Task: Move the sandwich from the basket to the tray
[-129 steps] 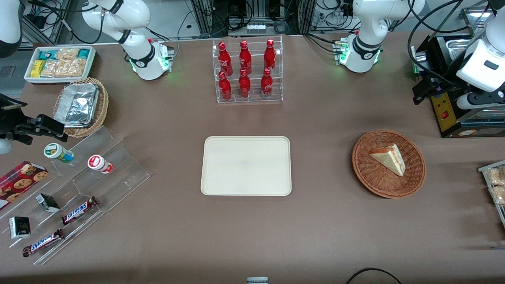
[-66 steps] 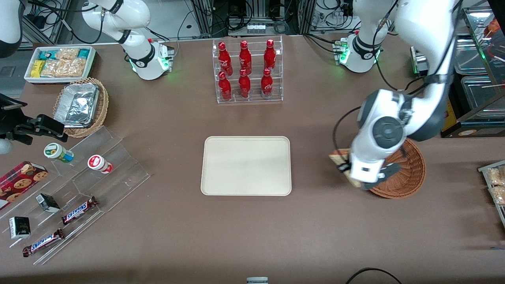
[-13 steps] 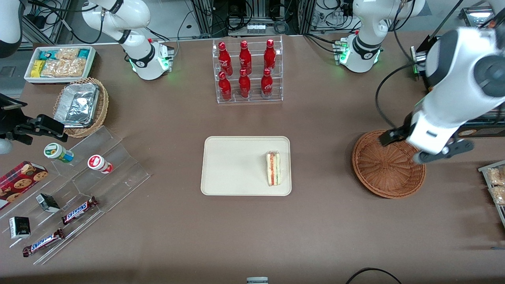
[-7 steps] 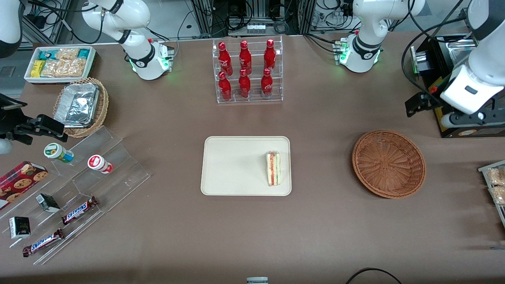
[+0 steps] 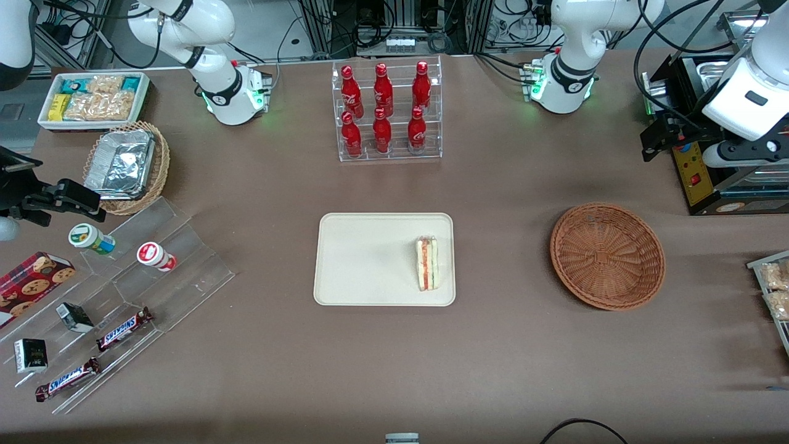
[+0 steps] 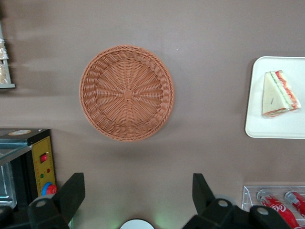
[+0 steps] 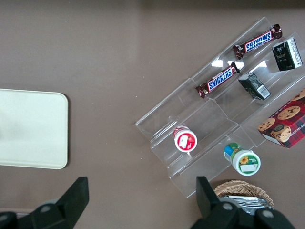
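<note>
The sandwich (image 5: 426, 264) stands on its bread edge on the cream tray (image 5: 363, 259), near the tray's end that faces the basket, with its filling layers showing on top. The round reddish-brown basket (image 5: 607, 256) holds nothing. My left gripper (image 5: 703, 145) hangs high above the table, farther from the front camera than the basket and beside the black appliance. In the left wrist view the gripper (image 6: 137, 191) is open with nothing between its fingers; the basket (image 6: 127, 93), the sandwich (image 6: 279, 94) and the tray (image 6: 295, 128) lie far below it.
A clear rack of red bottles (image 5: 387, 111) stands farther back than the tray. A black appliance with a yellow panel (image 5: 696, 172) sits at the working arm's end, with snack packets (image 5: 773, 290) nearer. An acrylic stand (image 5: 154, 277) and a foil-lined wicker basket (image 5: 126, 166) are toward the parked arm's end.
The sandwich went from the basket to the tray and was let go. The open gripper is now still beside the black appliance.
</note>
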